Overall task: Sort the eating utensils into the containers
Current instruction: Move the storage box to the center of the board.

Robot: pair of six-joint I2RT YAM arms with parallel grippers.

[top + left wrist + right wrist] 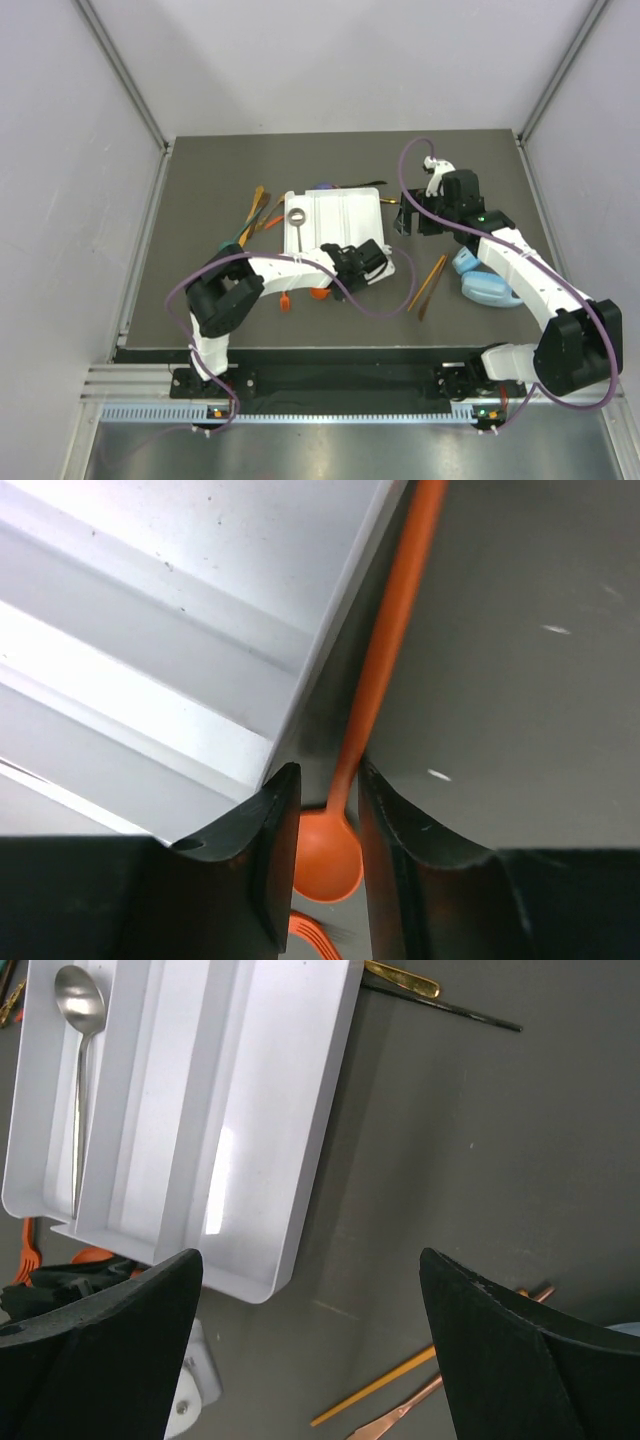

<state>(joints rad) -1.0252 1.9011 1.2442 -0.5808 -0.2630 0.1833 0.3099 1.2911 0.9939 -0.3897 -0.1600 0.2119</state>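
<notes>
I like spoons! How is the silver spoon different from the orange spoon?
The silver spoon is shiny grey; the orange spoon is dull orange. The silver spoon lies inside the white tray; the orange spoon lies outside, along its edge. Both have round bowls and thin handles.

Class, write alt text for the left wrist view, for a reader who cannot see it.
An orange spoon lies on a dark table along the edge of a white tray. The left gripper straddles its neck, black jaws slightly apart.
</notes>
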